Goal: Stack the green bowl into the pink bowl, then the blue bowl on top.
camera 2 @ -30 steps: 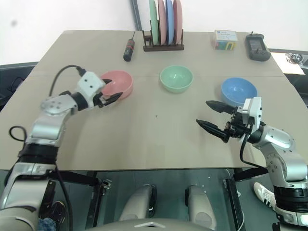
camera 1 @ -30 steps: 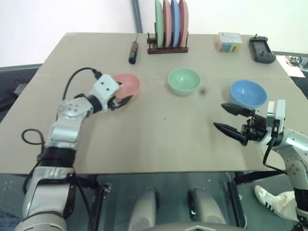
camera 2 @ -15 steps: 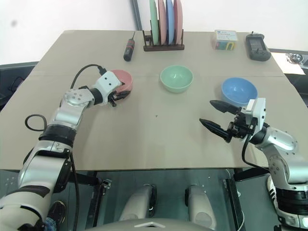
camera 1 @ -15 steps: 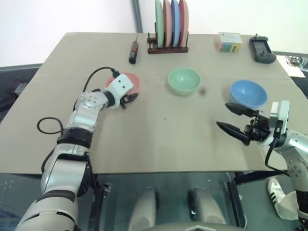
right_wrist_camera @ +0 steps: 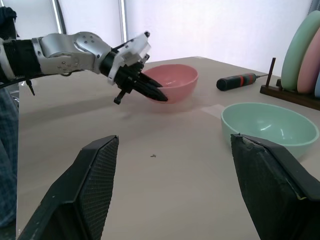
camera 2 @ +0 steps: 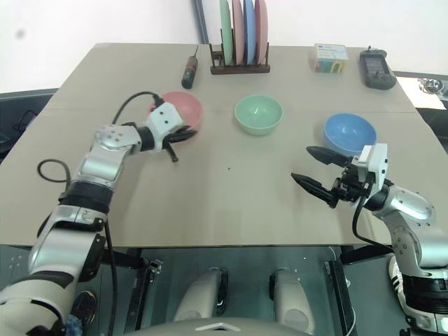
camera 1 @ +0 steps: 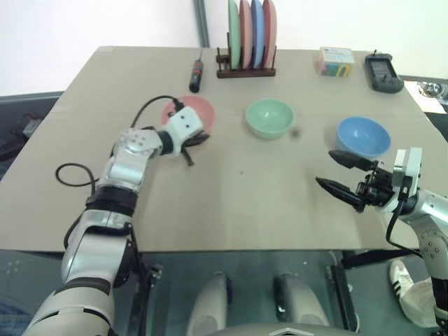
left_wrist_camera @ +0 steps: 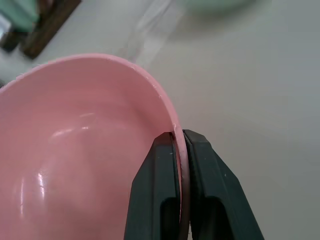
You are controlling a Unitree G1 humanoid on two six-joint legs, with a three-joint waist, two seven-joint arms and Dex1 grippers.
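Writing: none can be read; the small box near the desk's far right corner carries coloured print too small to make out.
Desk: tan top; the near half, between the two arms, lies bare right up to the near edge.
Far edge: a dark wooden rack holds four plates on edge, green, pink, blue and pink; a screwdriver lies just left of it, and a black handset sits at the far right corner.
Pink bowl: left of the desk's middle, toward the far side, tipped toward the left arm, empty.
Left gripper: fingers pinched together on the pink bowl's near rim, one inside the wall and one outside, as the left wrist view shows.
Green bowl: upright and empty, at the middle of the desk's width, well apart from the pink bowl and level with it.
Blue bowl: upright and empty, near the right edge, just beyond the right arm's fingers.
Right gripper: fingers spread wide with nothing between them, hovering above the desk near its right edge, short of the blue bowl.
Room: an open strip of desk runs between each pair of bowls.
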